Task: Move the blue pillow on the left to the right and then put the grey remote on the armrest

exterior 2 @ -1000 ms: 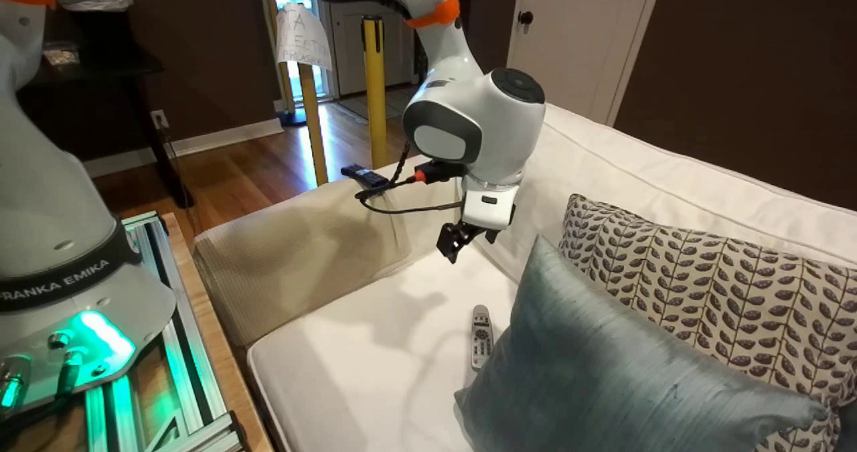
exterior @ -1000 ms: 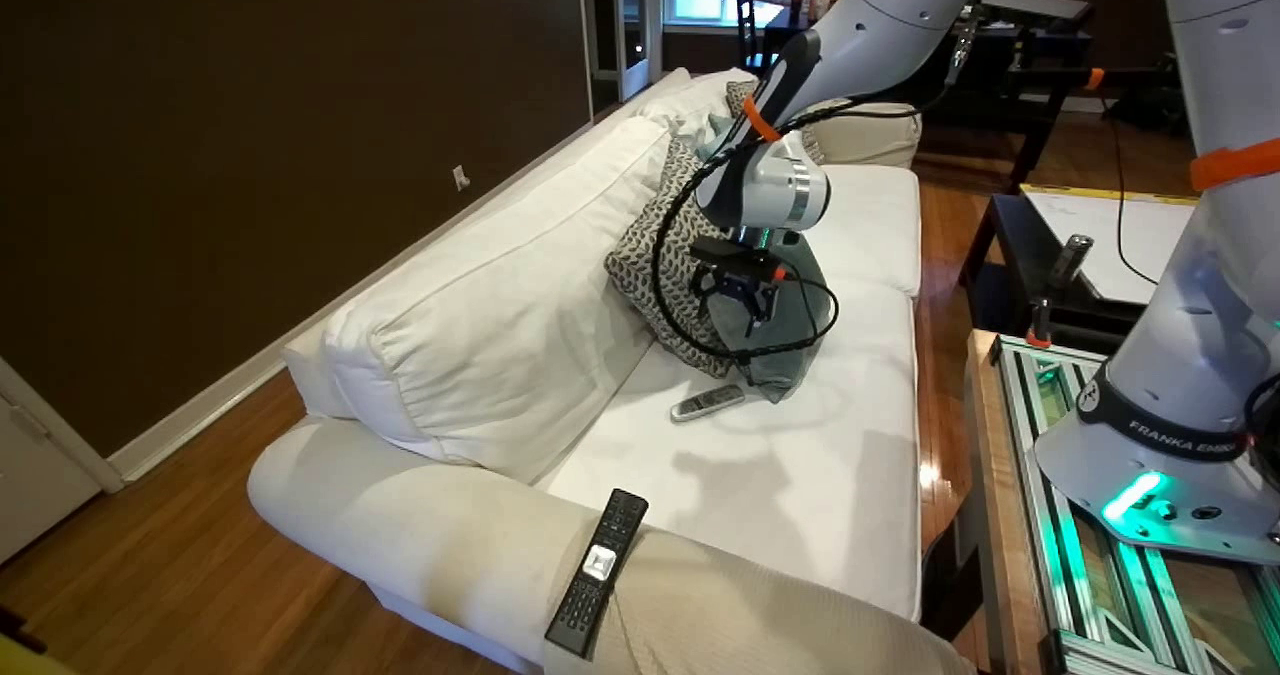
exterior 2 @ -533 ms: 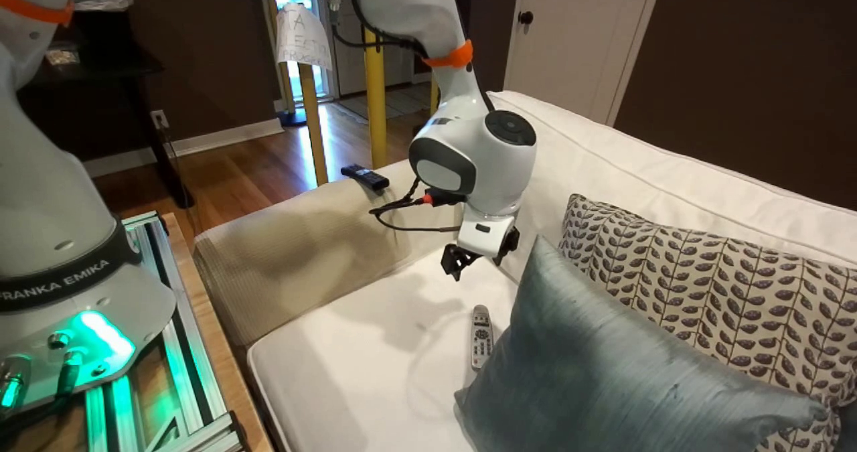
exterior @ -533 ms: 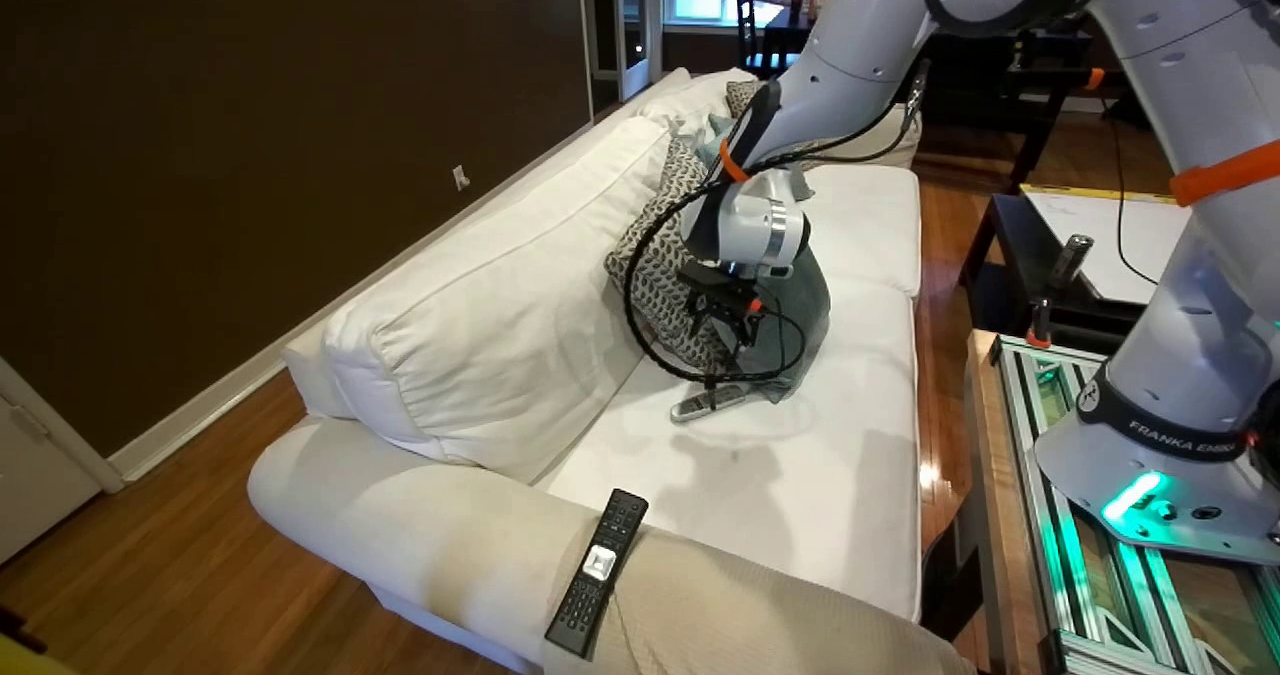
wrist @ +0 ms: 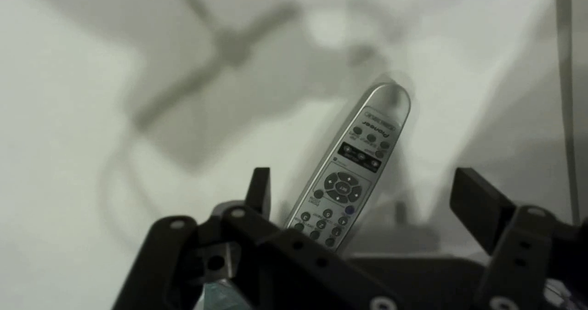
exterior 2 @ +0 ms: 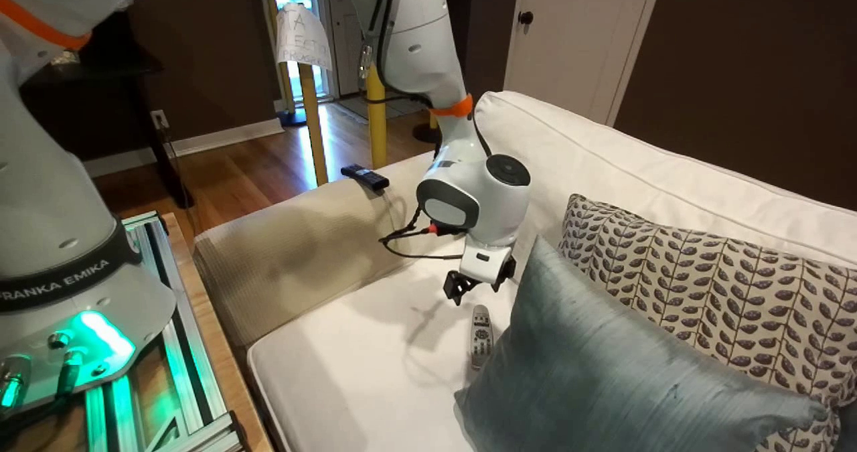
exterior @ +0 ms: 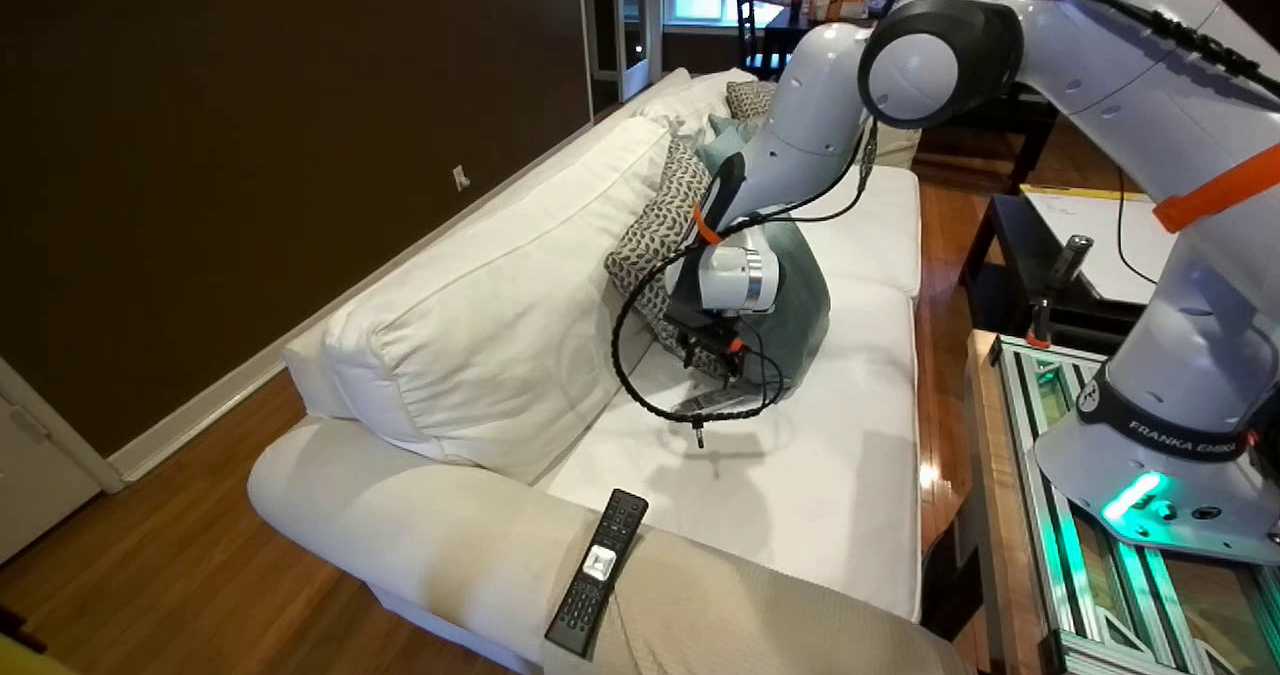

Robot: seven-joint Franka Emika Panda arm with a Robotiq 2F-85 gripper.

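The grey remote (exterior 2: 481,338) lies buttons-up on the white seat cushion, beside the near corner of the blue pillow (exterior 2: 602,358). In the wrist view the grey remote (wrist: 347,167) lies tilted between the fingers, its lower end hidden by the gripper. My gripper (exterior 2: 477,292) is open and empty, above the seat over the remote's far end. It also shows in the wrist view (wrist: 365,186), fingers wide apart. The blue pillow leans on the patterned pillow; a teal patch of it (wrist: 223,297) shows in the wrist view. The cream armrest (exterior: 430,505) shows in both exterior views (exterior 2: 294,264).
A longer black remote (exterior: 597,570) lies across the armrest. The patterned pillow (exterior 2: 703,284) stands against the backrest (exterior: 500,325). A more distant teal pillow (exterior: 727,142) lies farther along the sofa. A black cable (exterior: 625,355) loops out from the wrist.
My arm has come down towards the seat over the grey remote, shifting slightly towards the armrest in an exterior view. The gripper stays open. The pillows and both remotes have not moved.
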